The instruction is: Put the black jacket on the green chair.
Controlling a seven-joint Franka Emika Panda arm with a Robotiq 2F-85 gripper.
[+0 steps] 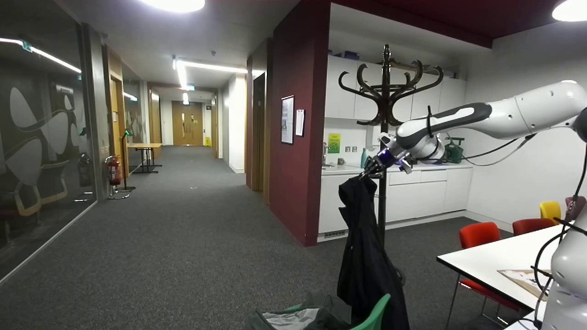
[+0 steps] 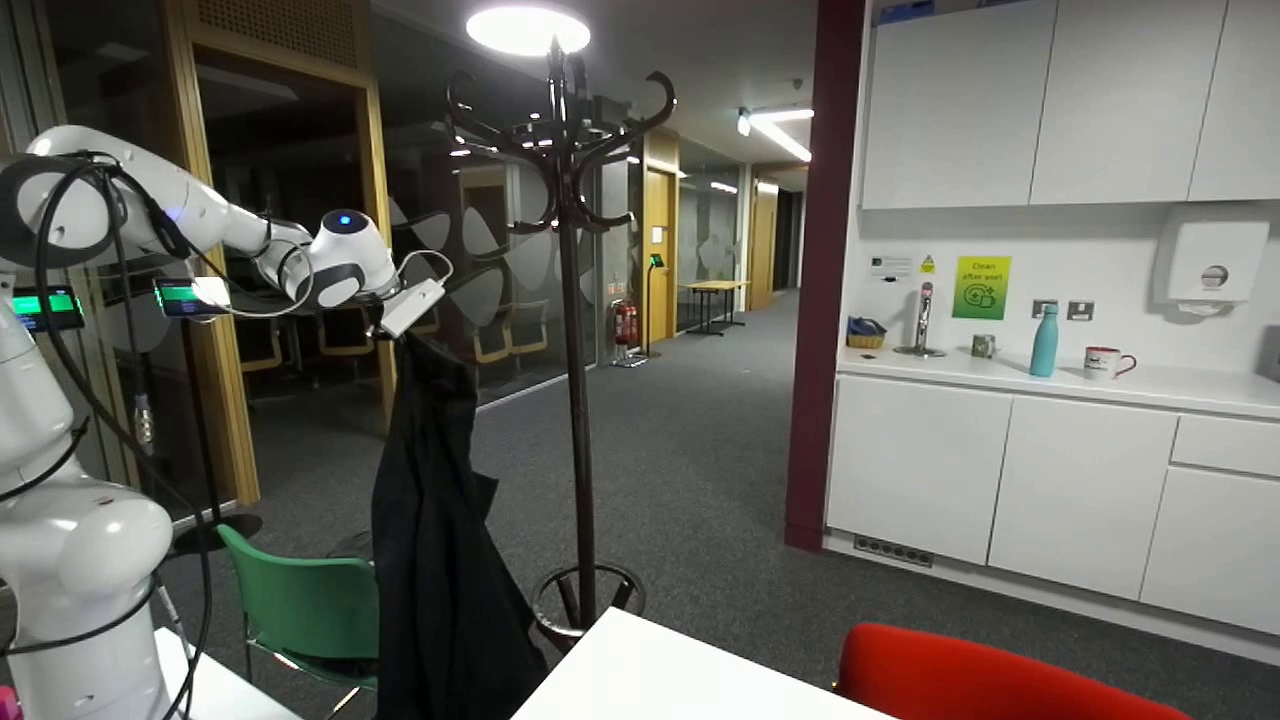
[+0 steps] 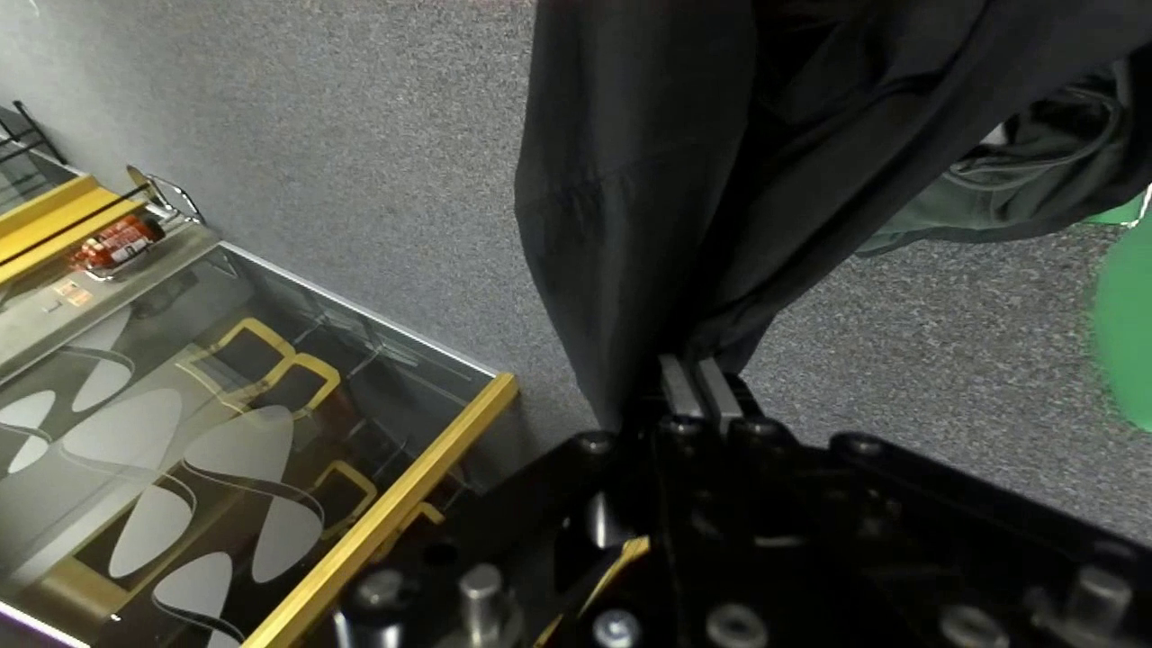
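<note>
The black jacket point(image 1: 367, 261) hangs limp from my gripper point(image 1: 363, 175) and reaches down to the level of the chair. It also hangs in an exterior view point(image 2: 430, 540) and fills the upper middle of the wrist view point(image 3: 648, 180). In the wrist view my gripper point(image 3: 690, 362) is closed with its two pads close together on the gathered fabric. The green chair point(image 2: 305, 600) stands beside the jacket, between it and the robot base; its curved edge shows in an exterior view point(image 1: 378, 314) and at the right of the wrist view point(image 3: 1125, 333). The jacket partly hides the chair.
A black coat stand point(image 2: 577, 400) rises close beside the jacket and arm; its hooks show in an exterior view point(image 1: 386, 91). A dark grey bag-like item point(image 1: 298, 316) lies at the green chair. A white table point(image 1: 495, 256) and red chairs point(image 1: 479, 234) stand nearby.
</note>
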